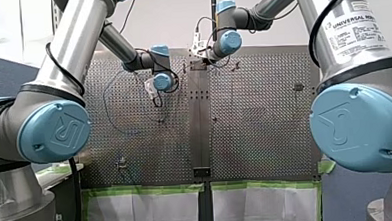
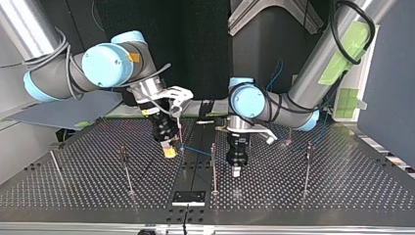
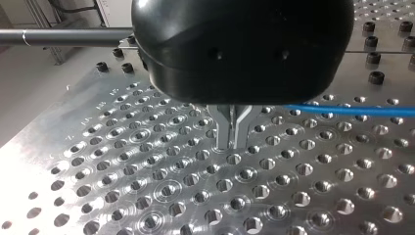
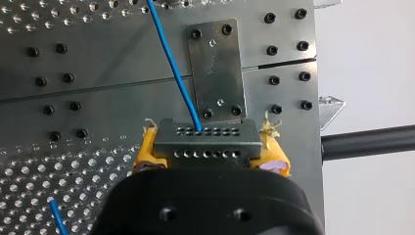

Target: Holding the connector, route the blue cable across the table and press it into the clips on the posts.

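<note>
My right gripper (image 4: 208,147) is shut on a grey multi-hole connector (image 4: 205,131), its yellow pads (image 4: 147,152) squeezing both ends. The blue cable (image 4: 173,63) leaves one connector hole and runs away over the perforated table (image 4: 73,29). In the top view my right gripper (image 2: 170,152) hangs low at centre left, and the cable (image 2: 200,152) stretches from it towards my left gripper (image 2: 236,170). My left gripper (image 3: 232,139) has its metal fingers pressed together just above the table, nothing seen between the tips. The cable (image 3: 352,110) passes beside it.
Thin upright posts stand on the table in the top view: two (image 2: 126,169) at the left, one (image 2: 213,166) in the middle between the grippers, one (image 2: 307,166) at the right. A bolted metal plate (image 4: 215,68) lies ahead of the connector. A black plate (image 2: 188,198) sits near the table's edge.
</note>
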